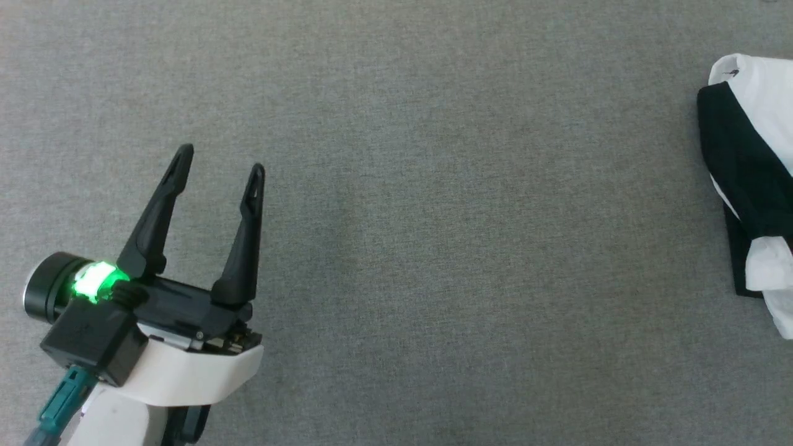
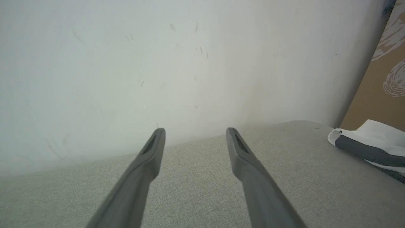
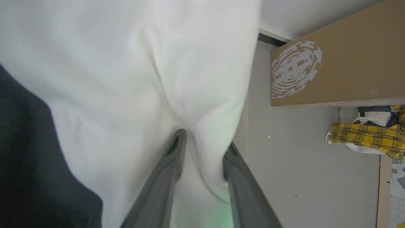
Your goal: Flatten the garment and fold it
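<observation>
Much bare desk (image 1: 464,217) separates the spread left pincer (image 1: 220,161), held up, from the garment (image 1: 743,167) bunched far right; its white cloth lies between the right pincer (image 3: 204,142) fingers, grip unclear.

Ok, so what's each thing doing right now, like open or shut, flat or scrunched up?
Shirt: scrunched up, not flat, not folded.
Left gripper: open, holding nothing, above the grey surface.
Right gripper: the shirt's white cloth is bunched inside it; cannot tell if it is clamped.
Green light on the left wrist: on.
Yellow checked cloth: crumpled in a heap.
</observation>
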